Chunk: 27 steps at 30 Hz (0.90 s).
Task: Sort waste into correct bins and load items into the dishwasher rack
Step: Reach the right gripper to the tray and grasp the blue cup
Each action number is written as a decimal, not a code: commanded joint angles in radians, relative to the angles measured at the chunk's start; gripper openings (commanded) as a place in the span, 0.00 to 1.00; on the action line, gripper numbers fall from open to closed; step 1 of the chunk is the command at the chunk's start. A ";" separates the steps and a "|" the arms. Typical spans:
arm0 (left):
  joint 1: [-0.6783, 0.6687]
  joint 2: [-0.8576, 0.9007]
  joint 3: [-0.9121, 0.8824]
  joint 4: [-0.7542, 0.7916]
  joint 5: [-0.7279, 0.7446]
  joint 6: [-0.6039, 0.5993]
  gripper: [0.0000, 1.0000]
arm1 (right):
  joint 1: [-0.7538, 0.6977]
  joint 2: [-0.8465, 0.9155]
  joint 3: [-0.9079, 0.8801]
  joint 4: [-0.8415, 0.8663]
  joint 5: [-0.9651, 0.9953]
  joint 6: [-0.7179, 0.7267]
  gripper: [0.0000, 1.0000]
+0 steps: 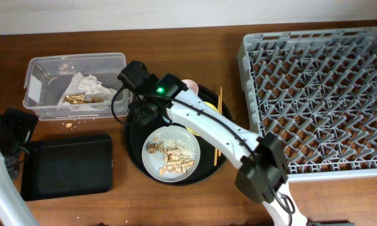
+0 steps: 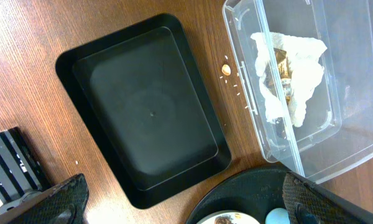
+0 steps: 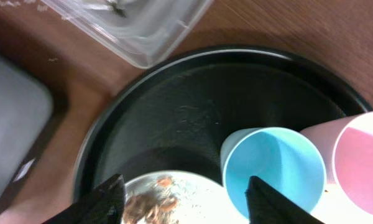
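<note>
Black fingers of the right gripper [image 3: 186,202] stand apart over a large round black tray [image 3: 174,106]. One finger hangs above a pale grey-blue round plate [image 1: 169,154] strewn with rice grains and brown scraps [image 1: 171,161]. The other overlaps the rim of a small light-blue cup [image 3: 273,171], though whether it touches the cup I cannot tell. A small pink cup [image 3: 360,162] stands against the blue one on its far side. On the same tray, a sliver of a yellow bowl [image 1: 193,130] shows under the arm, and a pair of thin wooden chopsticks [image 1: 218,125] lies along the side nearest a large square grey plastic rack [image 1: 320,94], whose pegs stand bare.

The left gripper [image 2: 193,205] is spread wide, holding nothing, above the left end of a shallow black rectangular tray [image 2: 143,112]. A clear plastic rectangular tub [image 2: 360,143] sits just beside both trays and holds a crumpled white paper napkin with gold-brown wrapper bits [image 2: 286,68]. A few crumbs [image 2: 225,68] lie on the dark brown wooden table [image 1: 188,37] between tub and rectangular tray. Bare wood runs along the far edge.
</note>
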<state>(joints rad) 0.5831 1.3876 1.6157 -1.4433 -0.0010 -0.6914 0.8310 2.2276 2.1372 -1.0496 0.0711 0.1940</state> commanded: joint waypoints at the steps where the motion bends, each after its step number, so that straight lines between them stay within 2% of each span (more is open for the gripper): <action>1: 0.005 0.000 0.006 0.002 -0.007 0.015 0.99 | -0.001 0.060 0.016 0.006 0.089 0.043 0.57; 4: 0.005 0.000 0.006 0.002 -0.007 0.015 0.99 | -0.001 0.093 0.016 0.011 0.128 0.089 0.57; 14: 0.005 0.000 0.006 0.002 -0.007 0.015 0.99 | -0.002 0.148 0.017 0.027 0.129 0.093 0.54; 16: 0.005 0.000 0.006 0.002 -0.007 0.015 0.99 | -0.002 0.148 0.018 0.029 0.129 0.093 0.46; 17: 0.005 0.000 0.006 0.002 -0.007 0.015 0.99 | -0.002 0.148 0.018 0.027 0.129 0.093 0.38; 21: 0.005 0.000 0.006 0.002 -0.007 0.015 0.99 | 0.000 0.148 0.018 0.017 0.128 0.093 0.32; 27: 0.005 0.000 0.006 0.002 -0.007 0.015 0.99 | 0.000 0.146 0.018 -0.009 0.121 0.093 0.10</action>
<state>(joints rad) 0.5831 1.3876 1.6157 -1.4433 -0.0010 -0.6914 0.8310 2.3619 2.1372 -1.0492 0.1833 0.2871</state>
